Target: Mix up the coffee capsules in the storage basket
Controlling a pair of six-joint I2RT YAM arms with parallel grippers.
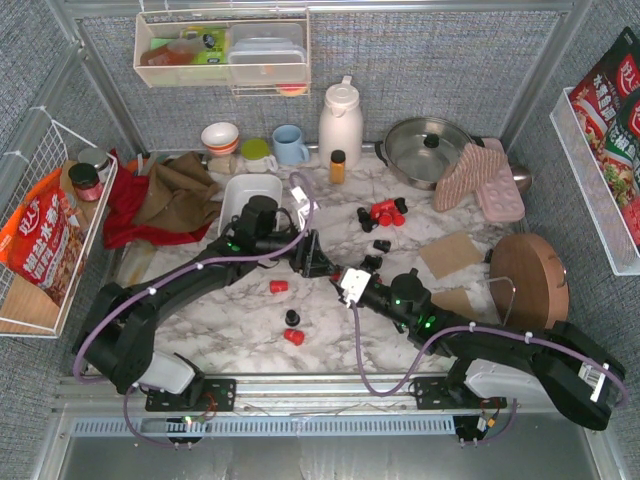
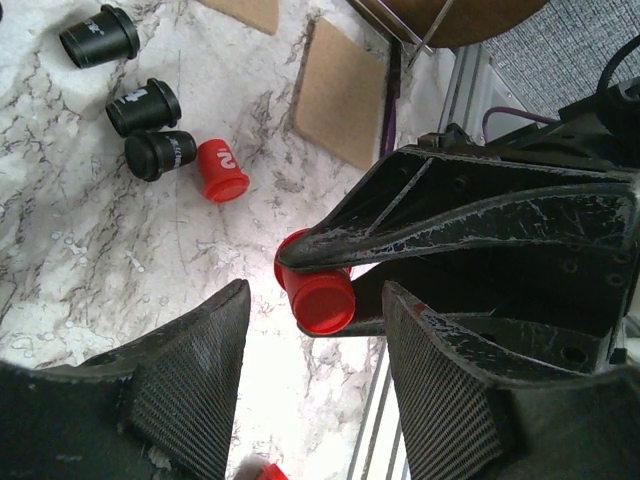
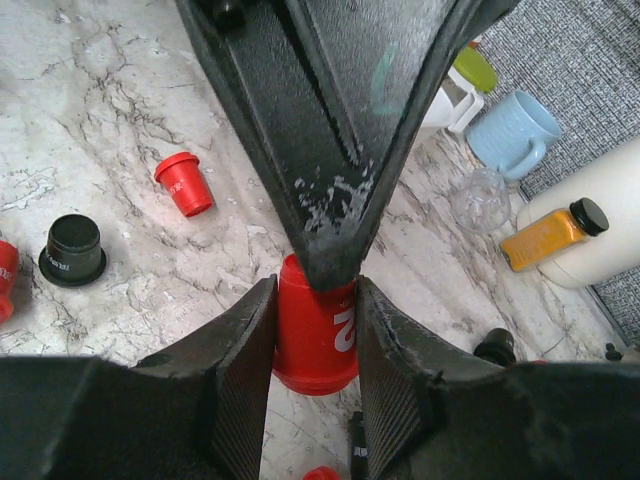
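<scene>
Pinching a red capsule (image 3: 315, 345) at mid-bench (image 1: 220, 330).
Top: white basket (image 1: 245, 195) behind the left arm (image 1: 180, 290), capsules (image 1: 385, 212) scattered outside it. Left wrist: left jaws spread, capsule ahead. Right wrist: right jaws clamp it.

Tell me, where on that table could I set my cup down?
Roomiest: bare marble at the front, between the left arm and three loose capsules. A smaller patch lies before the amber bottle. Crowded: the back row of mugs, and mid-table, where it meets the right arm.
</scene>
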